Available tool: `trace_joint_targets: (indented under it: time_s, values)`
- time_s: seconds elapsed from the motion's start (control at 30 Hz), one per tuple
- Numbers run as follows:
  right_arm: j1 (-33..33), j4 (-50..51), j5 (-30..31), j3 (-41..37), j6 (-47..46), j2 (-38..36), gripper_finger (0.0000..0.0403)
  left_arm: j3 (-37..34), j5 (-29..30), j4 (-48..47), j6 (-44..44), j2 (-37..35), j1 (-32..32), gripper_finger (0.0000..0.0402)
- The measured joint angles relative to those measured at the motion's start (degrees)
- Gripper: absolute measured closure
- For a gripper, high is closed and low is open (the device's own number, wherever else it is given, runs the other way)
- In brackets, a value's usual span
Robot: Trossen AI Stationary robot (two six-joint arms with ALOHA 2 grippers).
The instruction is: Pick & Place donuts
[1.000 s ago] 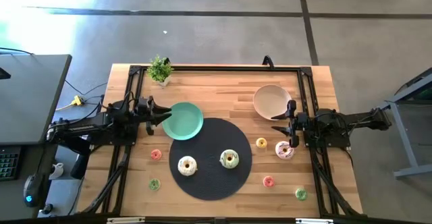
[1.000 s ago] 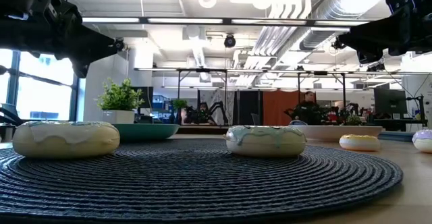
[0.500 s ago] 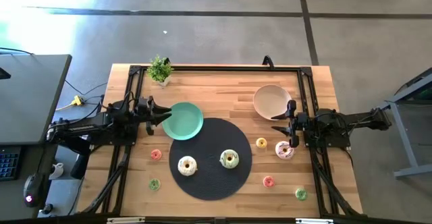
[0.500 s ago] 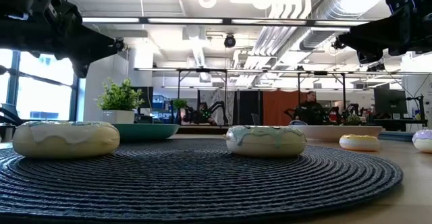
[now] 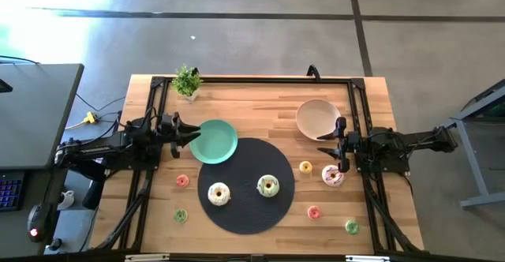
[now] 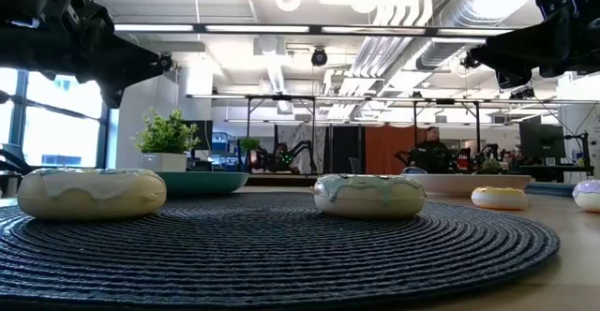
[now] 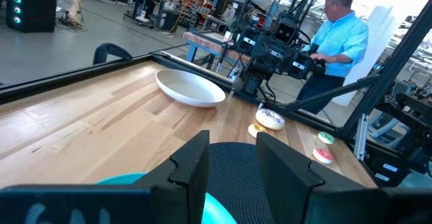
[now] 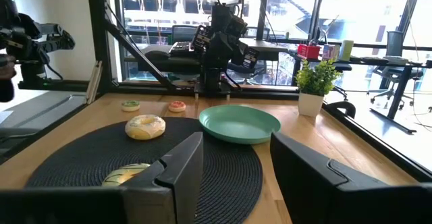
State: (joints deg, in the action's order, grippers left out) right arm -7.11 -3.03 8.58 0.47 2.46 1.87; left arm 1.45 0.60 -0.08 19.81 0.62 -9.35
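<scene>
From above, we see the left gripper (image 5: 192, 132) held at the left edge of the mint-green plate (image 5: 217, 141), and the right gripper (image 5: 326, 147) between the beige bowl (image 5: 316, 117) and the pink donut (image 5: 332, 175). On the round dark mat (image 5: 246, 186) lie the white donut (image 5: 218, 193) and the pale green donut (image 5: 268, 186). Tiny donuts lie scattered on the wooden table (image 5: 260, 104): a yellow one (image 5: 306, 166), pink ones (image 5: 182, 181) (image 5: 314, 212) and green ones (image 5: 180, 215) (image 5: 351, 227).

At table height, we see the white donut (image 6: 91, 193) and the green one (image 6: 368, 195) resting flat on the mat (image 6: 281, 255), both arms raised above.

From the left wrist, we see its fingers (image 7: 192, 166) parted with nothing between them.

From the right wrist, its fingers (image 8: 182, 166) likewise stand apart, empty, facing the plate (image 8: 239, 123).
</scene>
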Motion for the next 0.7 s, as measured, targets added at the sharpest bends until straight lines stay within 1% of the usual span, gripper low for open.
trace_joint_targets:
  time_s: [0.43,0.53,0.63,0.7]
  values:
    - [0.0,0.0,0.0,0.0,0.0,0.0,0.0233,0.0,-0.11,0.02,0.0,0.0,-0.01,0.0279]
    - [0.0,0.0,0.0,0.0,0.04,0.0,0.0233,-0.01,-3.14,0.09,1.48,-0.02,0.01,0.0279]
    - [0.0,-0.02,0.0,0.0,0.01,-0.01,0.0233,0.01,-6.92,0.19,7.35,0.02,0.01,0.0279]
    - [0.0,0.0,0.0,0.0,0.02,-0.01,0.0233,0.01,-10.22,0.76,8.49,0.39,0.0,0.0279]
